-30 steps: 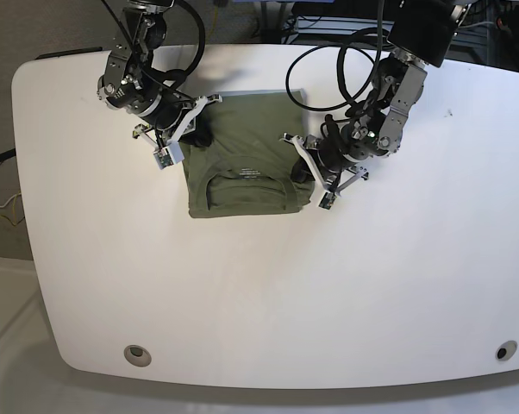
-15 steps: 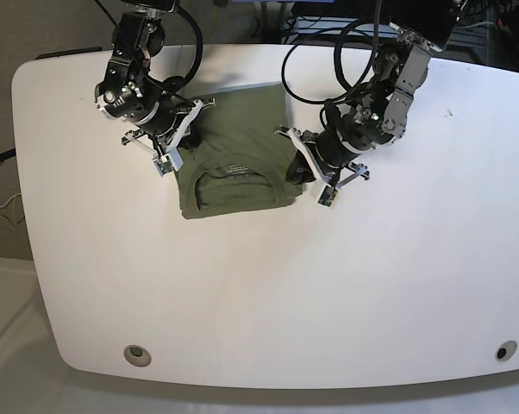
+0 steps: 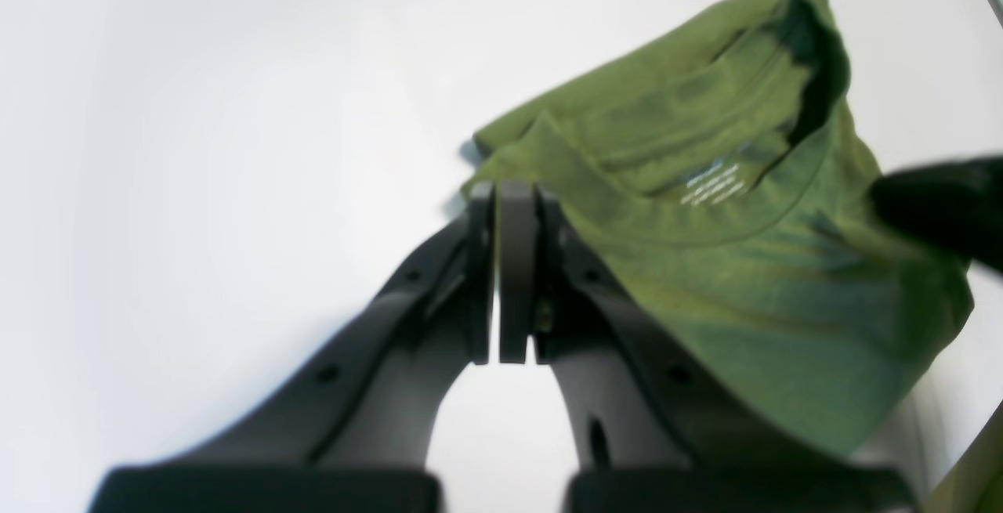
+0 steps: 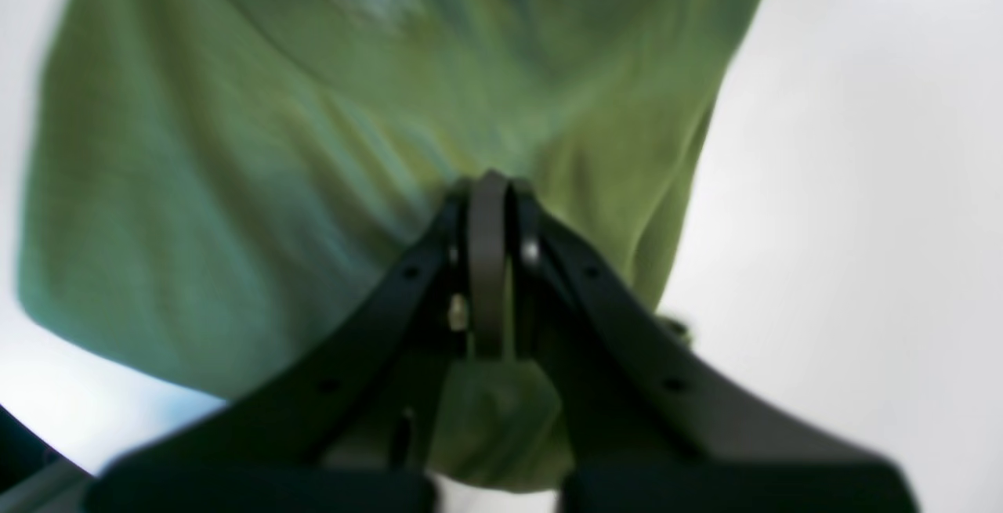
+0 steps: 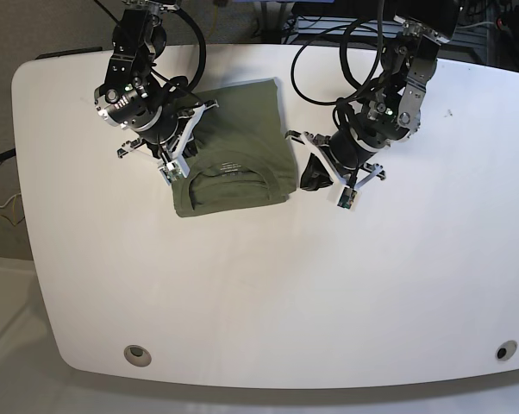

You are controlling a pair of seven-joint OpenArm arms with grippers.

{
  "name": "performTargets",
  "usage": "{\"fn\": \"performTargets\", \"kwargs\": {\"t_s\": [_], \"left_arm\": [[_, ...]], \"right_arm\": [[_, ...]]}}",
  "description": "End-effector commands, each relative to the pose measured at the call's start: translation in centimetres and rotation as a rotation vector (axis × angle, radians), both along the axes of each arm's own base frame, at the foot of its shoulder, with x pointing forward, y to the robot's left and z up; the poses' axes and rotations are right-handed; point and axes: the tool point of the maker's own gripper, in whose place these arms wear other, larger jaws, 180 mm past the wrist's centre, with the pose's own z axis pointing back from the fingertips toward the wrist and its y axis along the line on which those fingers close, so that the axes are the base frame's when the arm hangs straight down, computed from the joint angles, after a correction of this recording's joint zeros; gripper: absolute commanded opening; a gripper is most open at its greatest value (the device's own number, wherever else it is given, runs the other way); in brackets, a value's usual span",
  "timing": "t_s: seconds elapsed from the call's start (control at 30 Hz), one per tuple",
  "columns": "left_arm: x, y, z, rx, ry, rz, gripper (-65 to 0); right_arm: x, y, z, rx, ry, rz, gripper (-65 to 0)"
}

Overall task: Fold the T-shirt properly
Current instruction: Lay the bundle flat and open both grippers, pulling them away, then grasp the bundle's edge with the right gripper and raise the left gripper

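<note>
Olive-green cotton T-shirt (image 5: 234,147) folded, collar up, on white desk (image 5: 268,293). Right hand (image 4: 490,184) pinches its cloth; left hand (image 3: 501,188) closed, empty, beside it.

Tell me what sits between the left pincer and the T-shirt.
Nothing but bare white table: in the base view a narrow gap separates the left pincer from the T-shirt's edge.

White tabletop (image 5: 268,293) lies bare across its whole near half and right side, while the folded T-shirt (image 5: 234,164), flanked by the right claw (image 5: 180,157) and left claw (image 5: 315,175), crowds the far middle.
</note>
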Motion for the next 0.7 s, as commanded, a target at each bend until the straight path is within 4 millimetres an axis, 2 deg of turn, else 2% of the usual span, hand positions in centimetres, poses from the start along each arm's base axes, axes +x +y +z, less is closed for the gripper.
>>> {"fn": "performTargets", "kwargs": {"t_s": [0.0,0.33,0.43,0.57,0.67], "left_arm": [[0.5,0.4,1.2,-0.017,-0.042,0.015,-65.0],[-1.3,3.1,-0.7,0.029,0.012,0.054,-65.0],[-2.1,3.7,-1.3,0.045,0.032,0.051,-65.0],[-2.5,4.8,-1.3,0.066,0.033,0.061,-65.0],[-3.2,6.0,-1.6,0.074,0.045,0.091,-65.0]], "right_arm": [[0.4,0.1,1.1,-0.01,-0.027,0.007,-65.0],[-0.2,1.2,0.7,-0.016,-0.001,0.052,-65.0],[-1.2,1.2,-0.1,-0.019,0.03,0.053,-65.0],[-1.8,1.3,-0.5,-0.018,0.046,0.053,-65.0],[-2.2,2.2,-1.0,-0.009,0.065,0.08,-65.0]]}}
